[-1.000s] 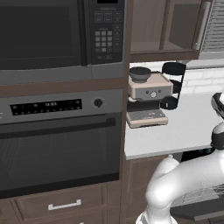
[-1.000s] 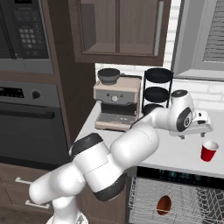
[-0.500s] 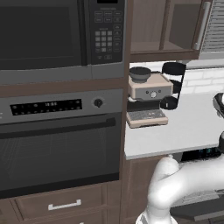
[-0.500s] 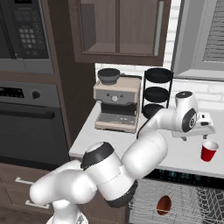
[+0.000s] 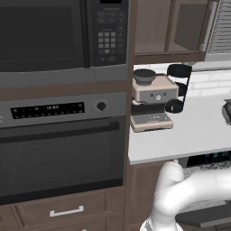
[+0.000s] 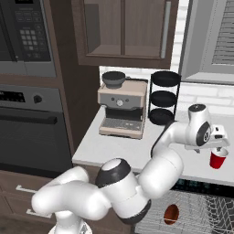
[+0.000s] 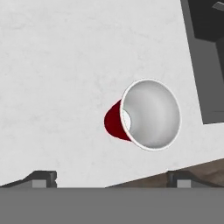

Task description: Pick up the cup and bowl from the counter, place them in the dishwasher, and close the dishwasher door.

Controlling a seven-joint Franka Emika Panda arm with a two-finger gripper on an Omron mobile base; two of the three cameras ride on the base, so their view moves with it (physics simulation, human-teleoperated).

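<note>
A red cup (image 7: 146, 114) with a white inside stands upright on the pale counter (image 7: 57, 65), near its front edge. My gripper (image 7: 111, 179) hangs just above it, open, with its fingertips (image 7: 43, 177) far apart and nothing between them. In the right base view the cup (image 6: 218, 160) stands at the counter's right end, with the gripper (image 6: 219, 142) directly over it. Below, the dishwasher (image 6: 196, 215) is open, and a brown-orange bowl (image 6: 171, 214) lies in its grey wire rack. Its black strip with teal lights (image 5: 211, 157) sits under the counter edge.
A beige espresso machine (image 6: 122, 107) and a black three-tier stand (image 6: 163, 98) stand at the back of the counter (image 6: 114, 146). A black-glass oven (image 5: 58, 153) with a microwave (image 5: 58, 36) above it fills the left. A dark block (image 7: 205, 57) lies beside the cup.
The hand has swung a little right and lower, ending over the red cup. The cup and the bowl have not moved.
</note>
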